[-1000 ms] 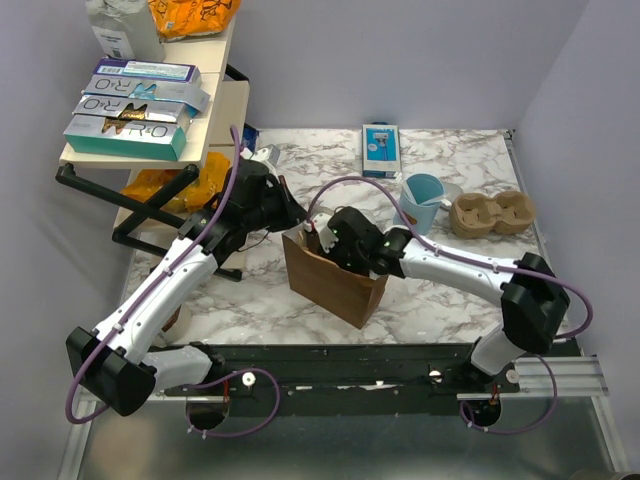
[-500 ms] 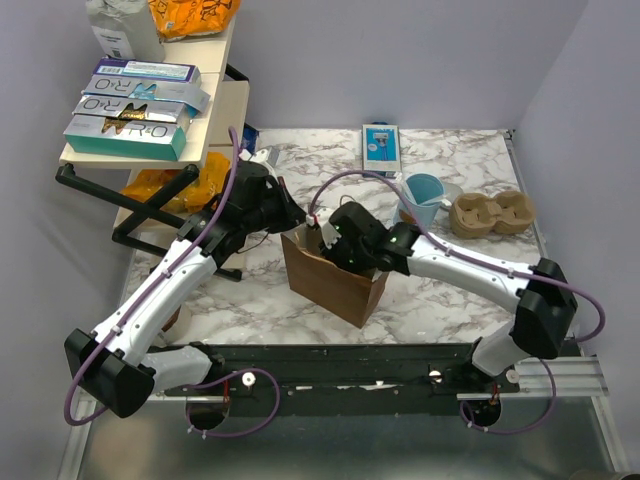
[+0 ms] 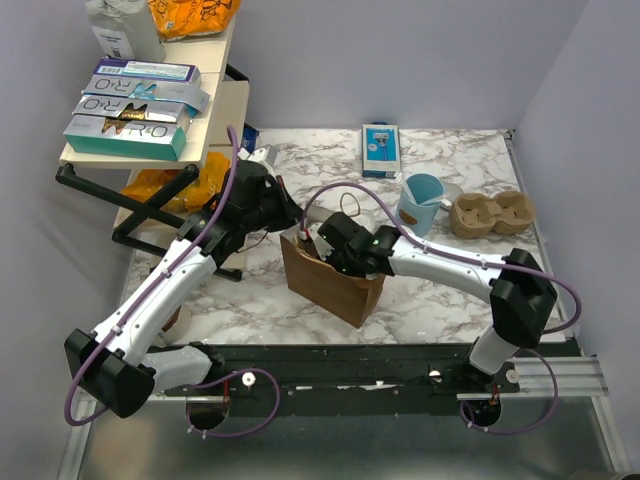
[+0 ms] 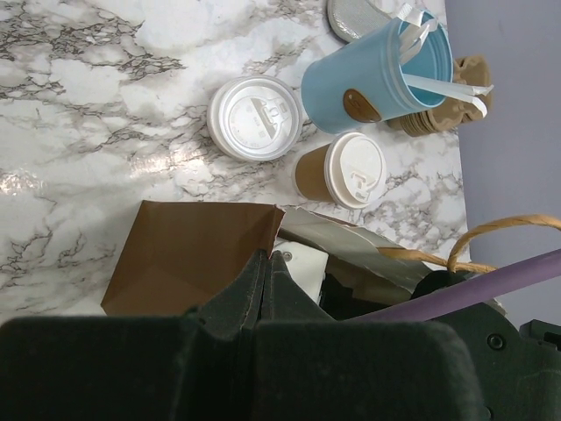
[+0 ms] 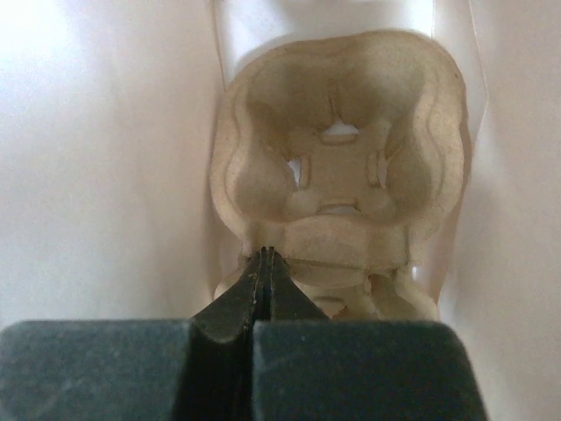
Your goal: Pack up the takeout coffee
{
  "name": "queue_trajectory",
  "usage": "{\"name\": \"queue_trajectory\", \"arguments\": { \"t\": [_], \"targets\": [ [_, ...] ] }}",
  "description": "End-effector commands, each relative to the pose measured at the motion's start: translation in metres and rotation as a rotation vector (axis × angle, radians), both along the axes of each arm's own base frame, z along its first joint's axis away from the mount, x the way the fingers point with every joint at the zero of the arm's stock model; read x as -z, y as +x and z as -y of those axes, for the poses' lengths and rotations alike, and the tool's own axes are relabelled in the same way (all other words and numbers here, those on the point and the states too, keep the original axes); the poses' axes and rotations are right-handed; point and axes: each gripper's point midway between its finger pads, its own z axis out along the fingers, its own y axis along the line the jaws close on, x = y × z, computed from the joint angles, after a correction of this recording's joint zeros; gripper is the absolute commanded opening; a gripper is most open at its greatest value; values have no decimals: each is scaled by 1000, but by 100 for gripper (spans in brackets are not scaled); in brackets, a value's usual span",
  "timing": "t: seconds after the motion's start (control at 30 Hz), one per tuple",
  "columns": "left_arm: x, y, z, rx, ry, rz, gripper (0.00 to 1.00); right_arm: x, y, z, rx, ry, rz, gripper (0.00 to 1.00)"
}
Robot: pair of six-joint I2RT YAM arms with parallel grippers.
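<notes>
The takeout coffee [image 4: 337,172], a tan paper cup with a white lid, stands on the marble beside a second white-lidded cup [image 4: 255,117]. It shows only in the left wrist view; my right arm hides it in the top view. A brown paper bag [image 3: 335,285] stands open at the table's middle. My left gripper [image 3: 291,231] is shut on the bag's rim [image 4: 263,230]. My right gripper [image 3: 325,250] is down inside the bag. In the right wrist view it [image 5: 266,253] is shut on the edge of a pulp cup carrier [image 5: 337,167] lying in the bag.
A light-blue mug [image 3: 422,200] with white stirrers stands right of the bag, and a second pulp carrier [image 3: 492,213] lies beyond it. A blue box [image 3: 380,150] lies at the back. A wooden shelf rack [image 3: 150,140] with boxes stands at the left.
My right gripper has barely moved inside the bag. The left arm has stayed on the bag's rim.
</notes>
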Motion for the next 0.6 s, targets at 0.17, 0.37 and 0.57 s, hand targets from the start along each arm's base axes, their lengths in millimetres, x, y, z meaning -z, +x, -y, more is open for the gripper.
{"name": "queue_trajectory", "arguments": {
  "t": [0.17,0.37,0.57],
  "targets": [
    [6,-8,4,47,14,-9,0,-83,29,1,139,110,205,10],
    [-10,-13,-1,67,19,58,0,-185,38,-6,218,377,338,32],
    [-27,-19,-6,78,1,137,0,-280,15,0,134,647,440,75]
  ]
}}
